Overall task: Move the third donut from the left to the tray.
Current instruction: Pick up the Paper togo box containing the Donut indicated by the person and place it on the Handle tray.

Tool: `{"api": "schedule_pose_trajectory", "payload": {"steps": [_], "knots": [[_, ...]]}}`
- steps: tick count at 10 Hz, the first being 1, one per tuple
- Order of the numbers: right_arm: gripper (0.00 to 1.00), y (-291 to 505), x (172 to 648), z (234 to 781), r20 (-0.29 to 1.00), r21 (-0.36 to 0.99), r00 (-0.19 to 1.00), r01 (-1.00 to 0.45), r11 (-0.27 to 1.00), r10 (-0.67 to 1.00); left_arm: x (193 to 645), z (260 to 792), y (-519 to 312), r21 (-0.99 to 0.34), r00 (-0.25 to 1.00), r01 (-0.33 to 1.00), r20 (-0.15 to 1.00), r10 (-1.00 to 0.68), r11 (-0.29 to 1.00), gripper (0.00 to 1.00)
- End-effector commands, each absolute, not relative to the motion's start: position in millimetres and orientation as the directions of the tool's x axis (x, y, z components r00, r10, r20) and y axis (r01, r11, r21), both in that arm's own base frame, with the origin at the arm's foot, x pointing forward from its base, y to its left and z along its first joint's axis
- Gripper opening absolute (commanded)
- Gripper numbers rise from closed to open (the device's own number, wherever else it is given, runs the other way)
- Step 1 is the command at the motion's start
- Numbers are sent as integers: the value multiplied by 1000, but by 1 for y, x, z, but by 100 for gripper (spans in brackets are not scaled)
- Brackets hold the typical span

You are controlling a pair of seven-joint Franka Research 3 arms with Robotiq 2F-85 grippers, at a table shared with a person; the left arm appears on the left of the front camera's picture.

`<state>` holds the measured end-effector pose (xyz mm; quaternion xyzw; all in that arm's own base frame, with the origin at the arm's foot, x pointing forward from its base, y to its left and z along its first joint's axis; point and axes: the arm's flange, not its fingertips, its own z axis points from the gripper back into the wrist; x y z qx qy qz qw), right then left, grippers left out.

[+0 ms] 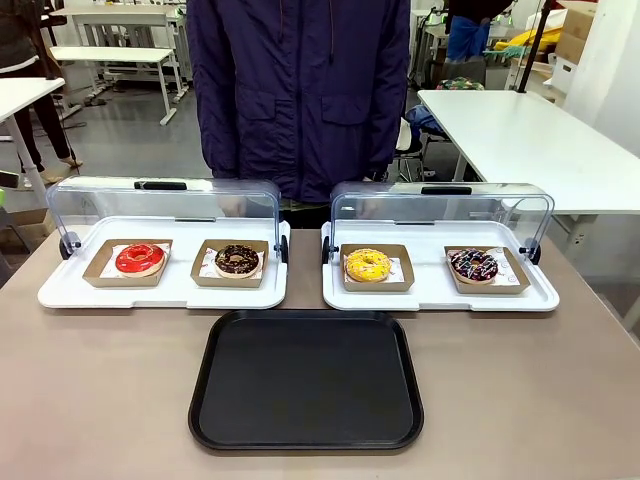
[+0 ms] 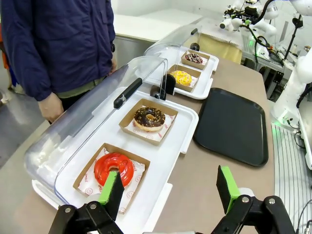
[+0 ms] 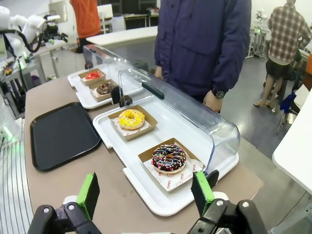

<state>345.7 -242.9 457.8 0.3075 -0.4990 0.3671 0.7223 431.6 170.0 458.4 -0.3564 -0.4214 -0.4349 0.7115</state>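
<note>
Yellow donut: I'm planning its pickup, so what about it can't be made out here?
- Front view: the yellow donut's underside, hidden by its cardboard holder.
- Left wrist view: its sprinkles, too small to tell.
- Right wrist view: any print on its white paper, too small to read.

The table is seen head-on from the robot's side, facing the person; it is viewed obliquely from each end by wrist cameras, the black tray shared.

On the brown table, the left white tray holds a red donut and a chocolate donut; the right white tray holds a sprinkled chocolate donut.
</note>
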Motion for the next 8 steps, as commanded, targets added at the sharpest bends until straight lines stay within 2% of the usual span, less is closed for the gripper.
{"api": "schedule_pose_trajectory", "payload": {"steps": [1, 8], "knots": [[100, -245, 348, 459, 957, 48, 193, -844, 535, 219, 432, 462, 171, -147, 276, 917, 905, -324, 371, 100], [100, -245, 348, 459, 957, 48, 193, -844, 535, 219, 432, 462, 171, -147, 276, 917, 905, -324, 371, 100]]}}
